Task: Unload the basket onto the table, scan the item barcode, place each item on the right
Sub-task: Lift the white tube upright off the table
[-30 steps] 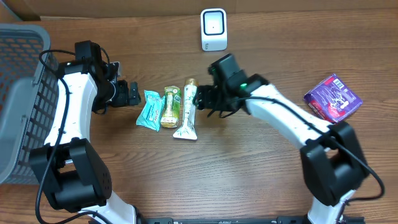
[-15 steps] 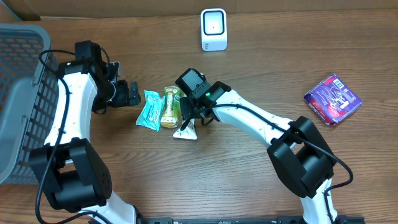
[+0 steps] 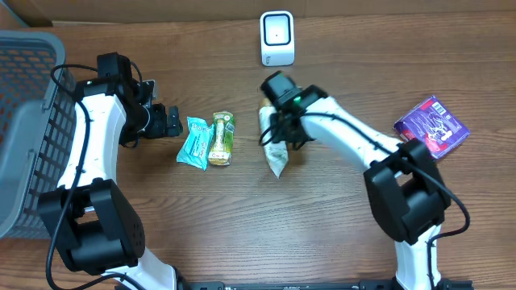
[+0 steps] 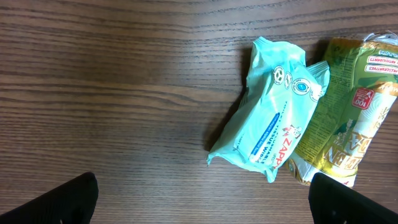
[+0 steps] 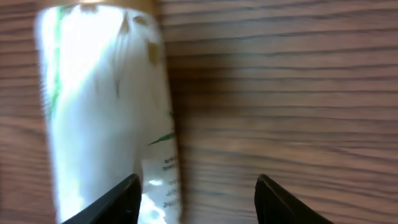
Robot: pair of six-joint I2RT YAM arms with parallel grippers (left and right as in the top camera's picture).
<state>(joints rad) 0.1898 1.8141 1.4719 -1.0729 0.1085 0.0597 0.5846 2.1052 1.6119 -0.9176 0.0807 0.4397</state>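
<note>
The right gripper (image 5: pixel 196 196) stood about half open over a white snack packet (image 3: pixel 276 155) on the wooden table (image 3: pixel 339 225). Bare wood showed between its fingers (image 5: pixel 121 199) and the packet lay mostly to one side, beneath one of them; the blurred wrist view did not show whether it had any real hold. A second earlier the packet had lain touching a green-and-yellow bar (image 3: pixel 220 138) in a row of three. Half a second earlier the arm had reached across it, and now it lay tilted and apart, to the right of its neighbours and almost straight in front of the white scanner (image 3: pixel 276 38) at the far edge (the jaws had been narrowing all the while). The separation suggested the item had been singled out for scanning, though it remained flat on the table, well short of the scanner, with no barcode visible. To the left, the left gripper (image 3: pixel 169 121) rested wide open and empty just beside a teal packet (image 3: pixel 193 141), which touched the bar. A grey basket (image 3: pixel 24 121) sat at the left edge and a purple packet (image 3: pixel 431 127) at the right.
</note>
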